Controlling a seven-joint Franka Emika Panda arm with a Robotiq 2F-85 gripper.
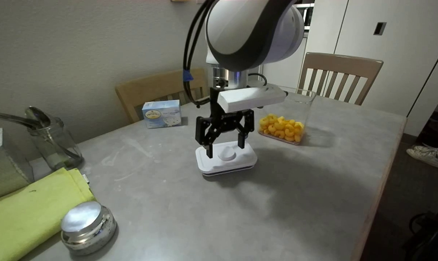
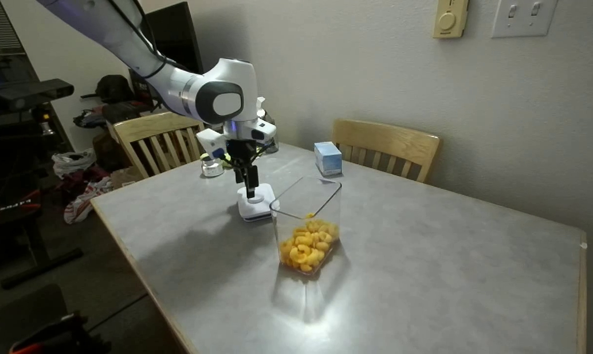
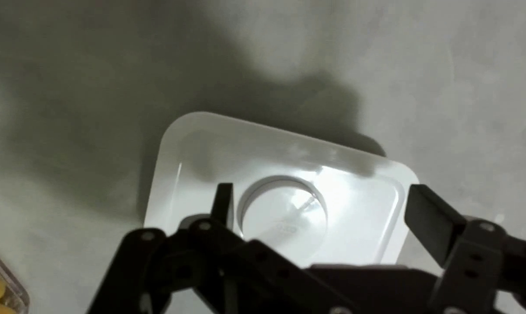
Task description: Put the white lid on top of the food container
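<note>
In an exterior view, the table (image 2: 448,275) leaves broad room to pass at lower right. The container (image 2: 329,212) blocks mid-frame, and a box (image 2: 328,158) stands in the way higher up.

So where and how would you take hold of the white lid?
Probably by the raised round knob at the middle of the white lid, coming straight down from above: the lid lies flat, knob upward, and the open gripper hangs over it, pointing down.

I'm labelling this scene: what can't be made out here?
White lid: lower edge hidden by the gripper, wrist view.
Food container: mostly cut off at the lower left corner, wrist view.
Blue-and-white box: fine print too small to read, in an exterior view.
</note>
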